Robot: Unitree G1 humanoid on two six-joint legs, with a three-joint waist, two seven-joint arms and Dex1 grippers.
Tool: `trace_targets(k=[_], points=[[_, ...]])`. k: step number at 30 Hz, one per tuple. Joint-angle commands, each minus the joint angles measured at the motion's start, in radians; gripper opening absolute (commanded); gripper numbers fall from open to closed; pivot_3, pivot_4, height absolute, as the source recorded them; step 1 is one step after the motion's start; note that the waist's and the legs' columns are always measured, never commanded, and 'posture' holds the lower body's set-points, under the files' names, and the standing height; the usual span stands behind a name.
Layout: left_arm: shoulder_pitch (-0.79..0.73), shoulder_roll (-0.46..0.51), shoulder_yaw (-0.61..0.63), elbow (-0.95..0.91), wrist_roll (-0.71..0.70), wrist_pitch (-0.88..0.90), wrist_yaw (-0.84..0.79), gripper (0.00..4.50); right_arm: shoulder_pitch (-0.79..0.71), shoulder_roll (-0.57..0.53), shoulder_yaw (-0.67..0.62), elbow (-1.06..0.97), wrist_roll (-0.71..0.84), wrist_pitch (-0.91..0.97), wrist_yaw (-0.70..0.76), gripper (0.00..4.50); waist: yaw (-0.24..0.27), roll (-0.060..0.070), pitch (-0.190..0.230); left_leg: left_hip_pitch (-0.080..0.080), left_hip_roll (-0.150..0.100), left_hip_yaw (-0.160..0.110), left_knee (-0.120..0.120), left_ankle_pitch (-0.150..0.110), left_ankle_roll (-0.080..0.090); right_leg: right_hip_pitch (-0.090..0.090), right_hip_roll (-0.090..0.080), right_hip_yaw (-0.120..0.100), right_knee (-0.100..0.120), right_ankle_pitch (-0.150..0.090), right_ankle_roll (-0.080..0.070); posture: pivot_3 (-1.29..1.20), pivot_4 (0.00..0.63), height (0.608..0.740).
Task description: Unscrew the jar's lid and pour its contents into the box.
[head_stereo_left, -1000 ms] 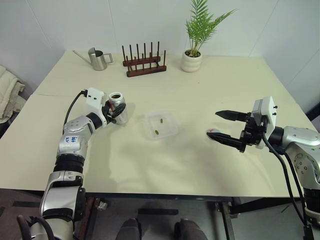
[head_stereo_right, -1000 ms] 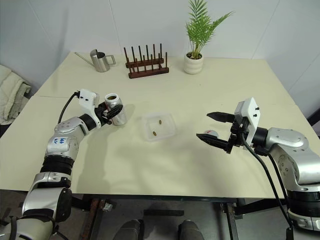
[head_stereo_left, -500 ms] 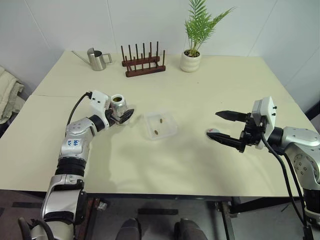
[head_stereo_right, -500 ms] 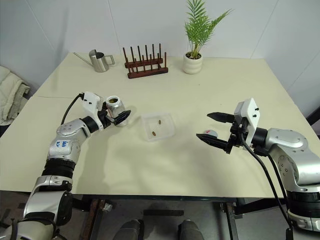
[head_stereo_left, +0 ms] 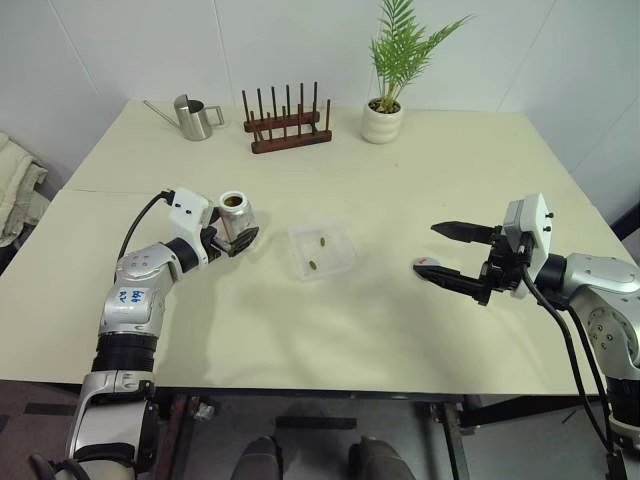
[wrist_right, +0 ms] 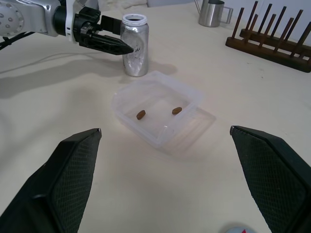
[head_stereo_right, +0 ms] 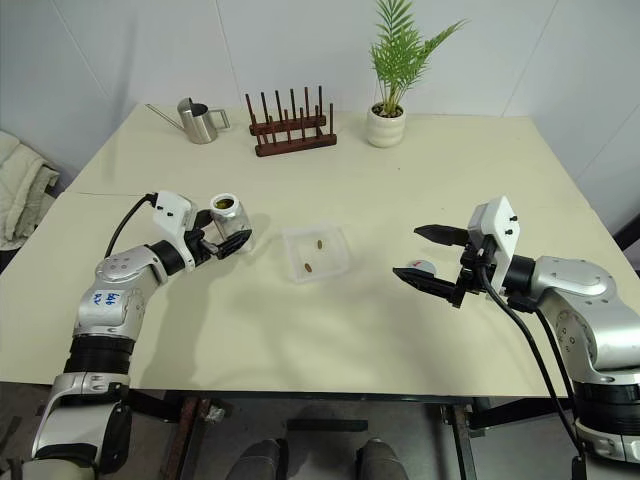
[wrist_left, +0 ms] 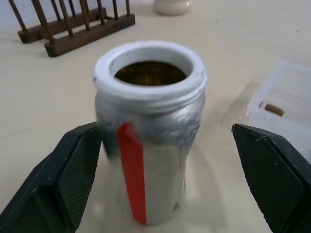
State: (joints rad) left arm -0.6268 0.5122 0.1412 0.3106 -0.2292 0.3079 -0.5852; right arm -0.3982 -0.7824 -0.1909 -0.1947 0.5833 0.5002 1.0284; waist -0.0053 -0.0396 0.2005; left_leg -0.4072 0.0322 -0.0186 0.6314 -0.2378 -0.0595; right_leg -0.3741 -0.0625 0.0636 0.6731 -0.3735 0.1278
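The jar point(head_stereo_left: 237, 214) stands upright on the table with no lid, its white rim and red-striped label point(wrist_left: 132, 177) facing the left wrist view. My left gripper point(head_stereo_left: 241, 234) is open, one finger point(wrist_left: 73, 177) close by the jar's side and the other point(wrist_left: 272, 174) well apart from it. The clear box point(head_stereo_left: 322, 250) lies to the right of the jar with two brown pieces point(wrist_right: 141, 114) in it. The grey lid point(head_stereo_left: 427, 264) with its red mark lies on the table. My right gripper point(head_stereo_left: 426, 249) hangs open just above it.
At the far edge stand a steel watering can point(head_stereo_left: 195, 118), a wooden peg rack point(head_stereo_left: 288, 128) and a potted plant point(head_stereo_left: 385, 118). A pale cloth point(head_stereo_left: 18, 190) lies off the table's left side.
My left gripper opened, let go of the jar and drew back a little toward me; the jar stays standing on the table. The right arm has not moved.
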Motion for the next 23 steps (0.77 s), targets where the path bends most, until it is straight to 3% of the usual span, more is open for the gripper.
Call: trace_targets(k=[1,9,16,19,23], points=[[0.021,0.030,0.028,-0.085,-0.021,0.043,-0.002,4.47,-0.007,-0.015,-0.014,-0.014,0.004,-0.020,0.012,4.50,0.000,0.000,0.000,0.000,0.000,0.000,0.000,0.000,0.000,0.000,0.000,0.000,0.000,0.000,0.000,0.00,0.150,0.740],[0.145,0.199,0.056,-0.241,-0.126,0.194,-0.206,4.47,0.007,-0.057,-0.046,-0.005,0.005,-0.014,0.046,4.50,-0.019,0.000,0.000,0.000,0.000,0.000,-0.003,0.000,0.000,0.000,0.000,0.000,-0.002,0.000,0.000,0.00,0.150,0.740],[0.184,0.407,0.140,-0.151,-0.250,0.181,-0.537,4.47,0.007,-0.131,-0.077,0.016,0.006,-0.007,0.073,4.50,-0.027,0.003,0.001,0.001,0.001,0.001,-0.005,0.000,0.000,0.000,0.000,0.000,-0.005,0.000,-0.002,0.00,0.150,0.740],[0.220,0.442,0.176,-0.064,-0.264,0.047,-0.696,4.47,0.004,-0.130,-0.087,0.011,0.012,-0.003,0.062,4.50,-0.026,0.004,0.002,0.001,0.001,0.001,-0.006,0.000,0.000,0.001,-0.001,-0.001,-0.007,0.000,-0.002,0.00,0.150,0.740],[0.138,0.438,0.220,0.160,-0.247,-0.198,-0.774,4.47,0.020,-0.132,-0.094,-0.005,0.011,-0.004,0.059,4.50,-0.024,0.004,0.002,0.000,0.002,0.001,-0.009,0.000,0.000,-0.001,0.000,-0.002,-0.009,0.000,-0.003,0.00,0.150,0.740]])
